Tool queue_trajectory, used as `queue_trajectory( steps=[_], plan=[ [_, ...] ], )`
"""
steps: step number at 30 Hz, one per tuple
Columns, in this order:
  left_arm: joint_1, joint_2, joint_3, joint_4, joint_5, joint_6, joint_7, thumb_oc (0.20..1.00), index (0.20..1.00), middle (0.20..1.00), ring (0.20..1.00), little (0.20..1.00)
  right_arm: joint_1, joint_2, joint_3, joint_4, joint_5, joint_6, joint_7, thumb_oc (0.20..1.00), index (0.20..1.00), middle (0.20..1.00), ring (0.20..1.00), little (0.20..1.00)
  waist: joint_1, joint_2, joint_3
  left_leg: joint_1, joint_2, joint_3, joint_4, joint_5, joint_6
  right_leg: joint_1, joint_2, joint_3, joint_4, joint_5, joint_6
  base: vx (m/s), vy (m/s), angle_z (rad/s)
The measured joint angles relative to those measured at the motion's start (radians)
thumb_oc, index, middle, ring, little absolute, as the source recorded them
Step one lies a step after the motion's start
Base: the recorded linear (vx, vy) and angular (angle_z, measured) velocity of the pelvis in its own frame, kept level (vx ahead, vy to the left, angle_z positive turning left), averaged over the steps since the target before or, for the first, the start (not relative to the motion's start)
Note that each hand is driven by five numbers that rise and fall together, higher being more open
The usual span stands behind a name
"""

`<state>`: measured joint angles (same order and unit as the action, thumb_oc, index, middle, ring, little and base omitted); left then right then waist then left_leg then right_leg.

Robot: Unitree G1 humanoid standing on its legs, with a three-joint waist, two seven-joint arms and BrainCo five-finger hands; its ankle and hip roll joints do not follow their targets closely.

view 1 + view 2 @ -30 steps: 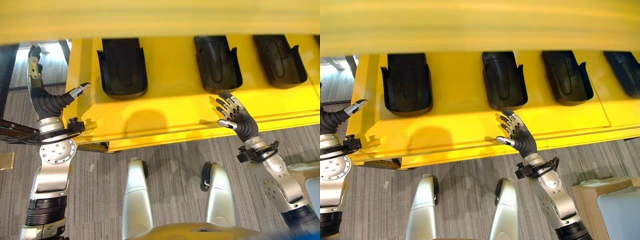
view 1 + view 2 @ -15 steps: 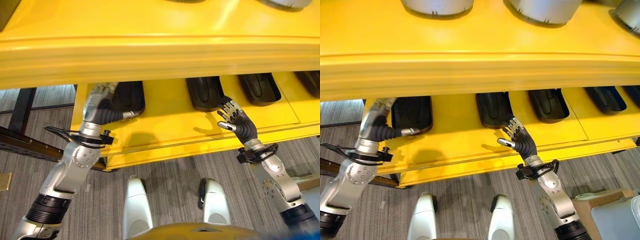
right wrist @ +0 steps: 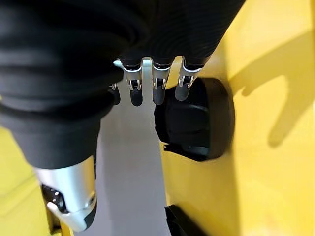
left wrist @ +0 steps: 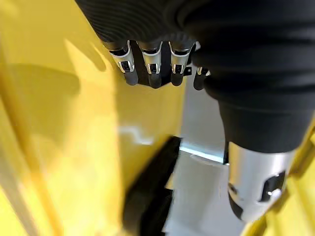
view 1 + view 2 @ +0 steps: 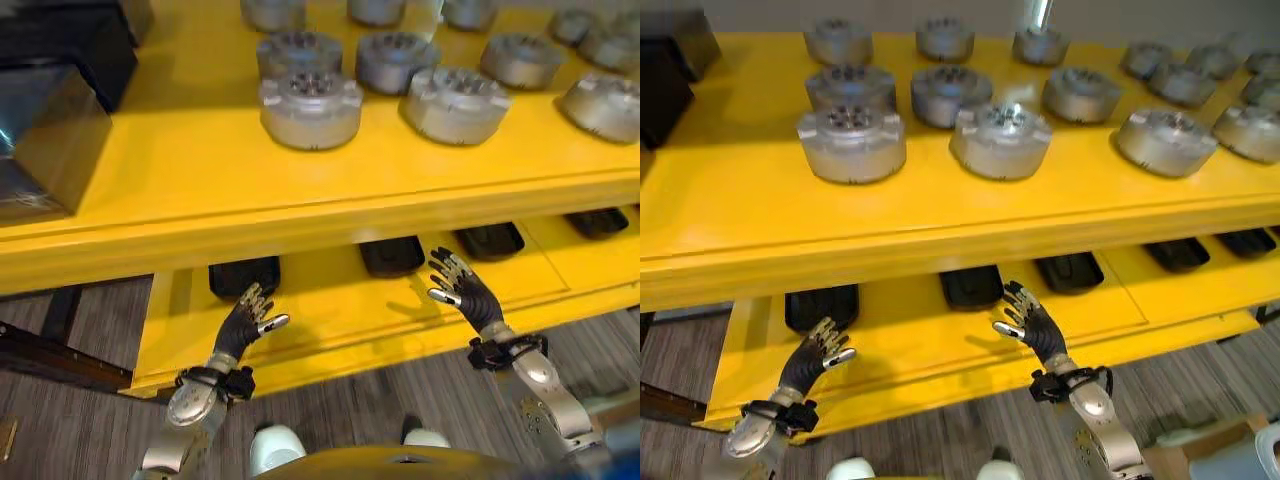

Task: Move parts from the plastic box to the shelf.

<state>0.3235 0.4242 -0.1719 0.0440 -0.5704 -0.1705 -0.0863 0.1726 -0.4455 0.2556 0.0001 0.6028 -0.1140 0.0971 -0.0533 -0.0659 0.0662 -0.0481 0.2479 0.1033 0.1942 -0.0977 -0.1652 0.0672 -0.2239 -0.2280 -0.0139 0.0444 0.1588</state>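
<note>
A yellow shelf (image 5: 200, 190) stands over grey striped carpet (image 5: 60, 440). On its upper level, a dark box (image 5: 50, 110) sits at the left and round silver parts (image 5: 310, 108) lie flat in rows, bolt faces up. Black trays (image 5: 243, 276) line the lower level. The left hand (image 5: 243, 325) and right hand (image 5: 462, 292) hover there, fingers spread, holding nothing.

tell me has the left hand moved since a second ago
Yes. The left hand, fingers relaxed, was raised past the lower shelf's left end; now it hovers over that shelf's front, below the leftmost black tray.
</note>
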Motion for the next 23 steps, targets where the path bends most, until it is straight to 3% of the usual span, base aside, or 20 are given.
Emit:
queue_trajectory(
  steps=[4, 6, 10, 23],
  plan=[
    [-0.046, -0.058, 0.014, 0.052, -0.035, 0.006, 0.002, 1.0, 1.0, 1.0, 1.0, 1.0, 0.013, 0.048, 0.022, 0.064, 0.003, 0.011, -0.002, 1.0, 1.0, 1.0, 1.0, 1.0, 0.009, -0.009, -0.089, 0.108, -0.003, 0.022, -0.225, 0.116, -0.017, 0.028, 0.016, -0.012, -0.041, 0.01, -0.003, 0.0, 0.03, 0.05],
    [-0.08, -0.116, 0.03, 0.121, -0.05, 0.007, 0.008, 1.0, 1.0, 1.0, 1.0, 1.0, 0.001, 0.057, 0.047, 0.081, 0.003, 0.011, -0.007, 1.0, 1.0, 1.0, 1.0, 1.0, 0.007, -0.023, -0.103, 0.135, -0.002, 0.028, -0.295, 0.161, -0.02, 0.036, 0.025, -0.015, -0.079, 0.039, -0.001, 0.0, 0.0, 0.0],
    [-0.07, -0.108, 0.025, 0.135, -0.05, 0.009, 0.021, 1.0, 1.0, 1.0, 1.0, 1.0, -0.019, 0.065, 0.067, 0.113, 0.005, 0.02, -0.021, 1.0, 1.0, 1.0, 1.0, 1.0, 0.009, -0.04, -0.112, 0.133, 0.013, 0.042, -0.295, 0.164, -0.02, 0.027, 0.038, 0.002, -0.084, 0.031, 0.0, 0.01, 0.008, -0.1],
    [-0.064, -0.104, 0.027, 0.135, -0.074, 0.009, 0.05, 1.0, 1.0, 1.0, 1.0, 1.0, -0.018, 0.066, 0.068, 0.113, 0.013, 0.02, -0.027, 1.0, 1.0, 1.0, 1.0, 1.0, 0.013, -0.008, -0.092, 0.138, 0.016, 0.05, -0.295, 0.171, -0.018, 0.026, 0.044, 0.02, -0.084, 0.042, 0.002, 0.0, 0.0, -0.01]
  ],
)
